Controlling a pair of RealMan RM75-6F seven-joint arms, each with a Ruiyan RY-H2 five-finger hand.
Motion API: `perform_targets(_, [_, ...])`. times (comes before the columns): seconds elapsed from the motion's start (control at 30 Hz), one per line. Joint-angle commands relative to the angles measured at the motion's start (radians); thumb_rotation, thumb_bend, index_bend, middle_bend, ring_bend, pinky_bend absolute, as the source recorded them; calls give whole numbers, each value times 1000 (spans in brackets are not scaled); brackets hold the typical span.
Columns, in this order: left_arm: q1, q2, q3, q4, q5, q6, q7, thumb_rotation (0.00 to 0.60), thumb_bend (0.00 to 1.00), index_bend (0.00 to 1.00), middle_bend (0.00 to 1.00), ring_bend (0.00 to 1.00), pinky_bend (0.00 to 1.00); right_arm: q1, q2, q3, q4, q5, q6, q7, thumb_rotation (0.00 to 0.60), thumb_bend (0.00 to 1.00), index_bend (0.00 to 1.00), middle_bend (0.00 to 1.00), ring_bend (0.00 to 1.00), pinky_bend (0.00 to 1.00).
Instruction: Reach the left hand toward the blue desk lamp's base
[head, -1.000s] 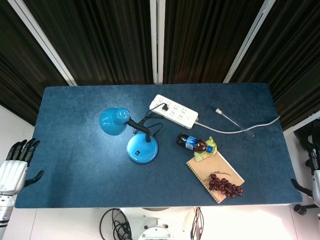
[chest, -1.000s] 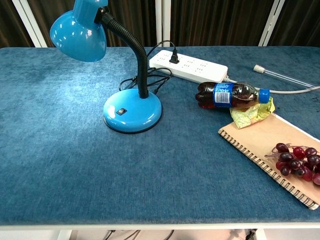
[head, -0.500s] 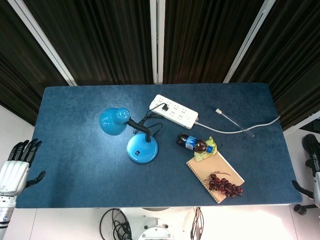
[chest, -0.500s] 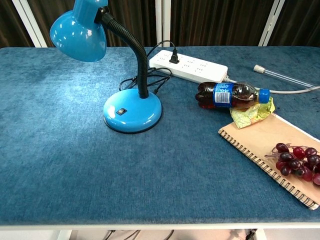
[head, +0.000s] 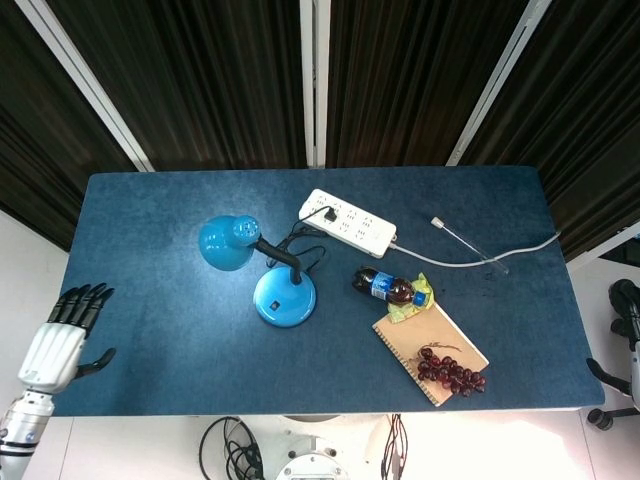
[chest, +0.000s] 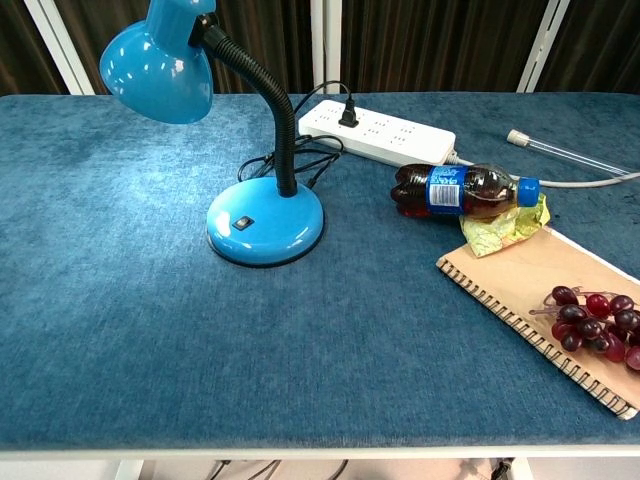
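Note:
The blue desk lamp's round base (head: 285, 297) (chest: 265, 225) sits near the middle of the blue table, with a black switch on top and a black flexible neck rising to the blue shade (head: 227, 242) (chest: 158, 65). My left hand (head: 62, 340) is at the table's front left corner, far left of the base, fingers spread and empty. Only a sliver of my right hand (head: 626, 320) shows at the right edge of the head view, beyond the table's right side. Neither hand appears in the chest view.
A white power strip (head: 347, 221) lies behind the lamp, its cord trailing right. A cola bottle (head: 389, 288) on a yellow wrapper, a brown notebook (head: 430, 350) and purple grapes (head: 451, 371) lie right of the base. A thin white tube (head: 455, 235) lies at the back right.
My left hand has moved right and toward the front, edging over the table's left corner. My right hand has slipped lower at the right edge. The lamp and other objects have not moved.

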Motion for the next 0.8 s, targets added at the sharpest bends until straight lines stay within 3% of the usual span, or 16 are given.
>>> perform_targets(0.03, [-55,-27,10,-49,52,-61,42,600,233,7,24,0,76,0,3,0,-6,-3,3,0,600,63,0,0,0,0])
perform_targets(0.37, [-247,-174,-31,-161,99,-287,112,600,232,7,48,0,75,-11,20,6,-15,15,11,21,600,63,0,0,0,0])
perform_targets(0.8, [-397,-338,-83,-60,-30,-491,109,600,286,7,60,0,70,-21,37,8,-8,41,1,43,600,78,0,0,0,0])
